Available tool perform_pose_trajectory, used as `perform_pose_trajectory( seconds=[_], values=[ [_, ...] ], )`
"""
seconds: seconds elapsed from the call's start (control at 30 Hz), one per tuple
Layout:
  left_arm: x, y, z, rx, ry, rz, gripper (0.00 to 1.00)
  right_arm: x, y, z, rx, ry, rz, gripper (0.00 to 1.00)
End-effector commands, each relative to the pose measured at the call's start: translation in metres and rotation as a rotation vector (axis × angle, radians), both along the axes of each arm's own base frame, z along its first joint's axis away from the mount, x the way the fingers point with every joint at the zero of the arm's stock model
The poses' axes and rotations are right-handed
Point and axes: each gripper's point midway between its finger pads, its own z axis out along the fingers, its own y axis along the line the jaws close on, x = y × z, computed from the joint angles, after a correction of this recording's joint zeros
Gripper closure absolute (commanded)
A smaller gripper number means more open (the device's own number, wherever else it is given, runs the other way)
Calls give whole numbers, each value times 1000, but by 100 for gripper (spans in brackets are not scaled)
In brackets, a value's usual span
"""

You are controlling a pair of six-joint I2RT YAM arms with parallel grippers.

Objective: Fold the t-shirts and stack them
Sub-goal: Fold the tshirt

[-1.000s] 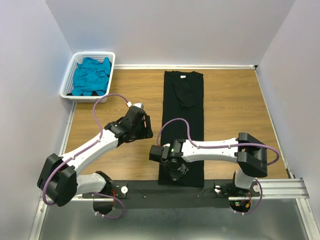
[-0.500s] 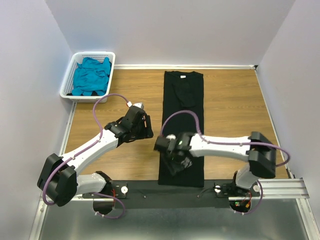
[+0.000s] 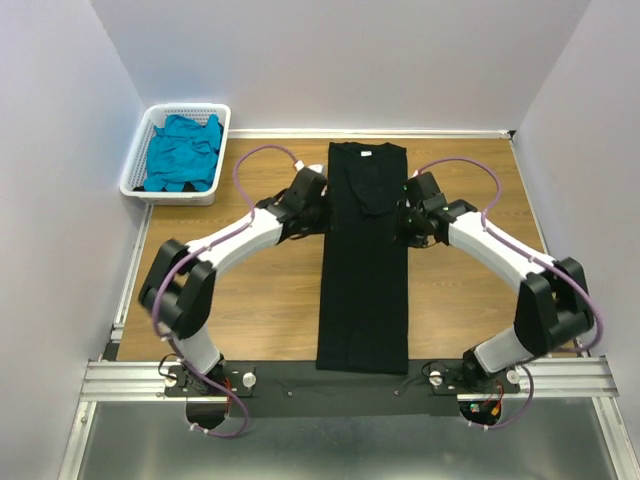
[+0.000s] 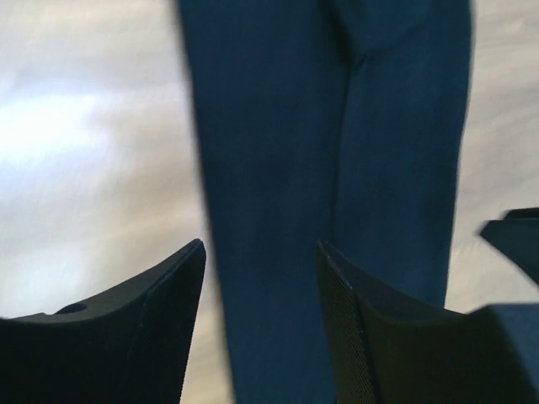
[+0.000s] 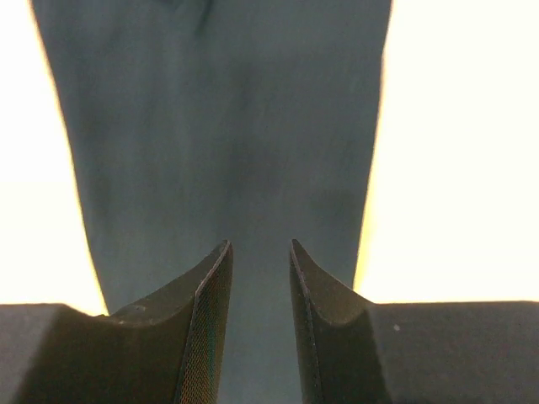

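While both pairs stand parted and empty, the left fingers (image 4: 160, 320) hover at the left edge of the black t-shirt (image 3: 363, 280), the right fingers (image 5: 202, 320) at its right edge. Black t-shirt: long narrow strip flat on the desk (image 3: 250, 300). Teal t-shirt (image 3: 182, 152): bunched in the basket (image 3: 134, 165), off its far left corner.

I see the long shirt (image 3: 365, 280) lying flat on the table (image 3: 250, 290), running down the middle of the frame with its collar end toward the top. My left gripper (image 3: 312, 208) sits just beside its left edge and my right gripper (image 3: 410, 220) just beside its right edge, both in the upper half. The basket (image 3: 190, 108) stands in the upper left, with the other shirt (image 3: 183, 152) bundled inside it.
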Motion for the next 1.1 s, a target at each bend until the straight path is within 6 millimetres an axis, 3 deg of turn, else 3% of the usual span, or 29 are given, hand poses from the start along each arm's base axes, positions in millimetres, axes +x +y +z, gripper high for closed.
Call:
perform_pose_trajectory(
  seconds=[0.0,0.03,0.07,0.13,0.17,0.27,0.37,0.53,0.57,0.63,0.83,0.87,0.93,0.97,1.0,1.03,1.07],
  values=[
    [31,-27,-7,-7,-18,-61,39,47,-5,-17,60,-49,7,59],
    [42,-35,0,-19,-41,-68,40,54,-7,-21,58,-46,6,59],
    [48,-38,-5,-16,-36,-71,40,60,-10,-24,55,-47,1,59],
    [65,-47,-19,-8,-22,-84,42,76,-14,-34,58,-41,-5,59],
    [69,-50,-40,12,12,-90,44,82,-18,-36,66,-41,-15,59],
    [85,-59,-60,14,33,-109,48,100,-15,-53,79,-20,-15,59],
    [97,-60,-70,19,45,-110,50,110,-15,-69,61,1,-15,59],
    [114,-48,-106,16,109,-84,51,133,-27,-92,49,13,-39,59],
    [119,-49,-106,8,110,-85,52,134,-32,-106,41,39,-47,59],
    [126,-43,-119,-15,148,-86,52,147,-33,-107,38,26,-39,59],
    [170,-33,-113,-99,135,-50,54,189,-30,-116,49,-9,-10,58],
    [181,-33,-102,-116,114,-44,54,194,-28,-114,54,-20,0,58],
    [190,-30,-100,-127,110,-37,53,201,-22,-104,79,-39,23,55],
    [195,-29,-86,-139,86,-38,49,203,-20,-89,92,-64,28,54],
    [194,-28,-77,-141,73,-43,46,202,-20,-82,97,-72,23,52],
    [189,-26,-77,-136,74,-42,44,202,-21,-58,101,-114,18,52],
    [184,-29,-69,-138,63,-50,37,191,-24,-59,93,-97,10,50]
  ],
)
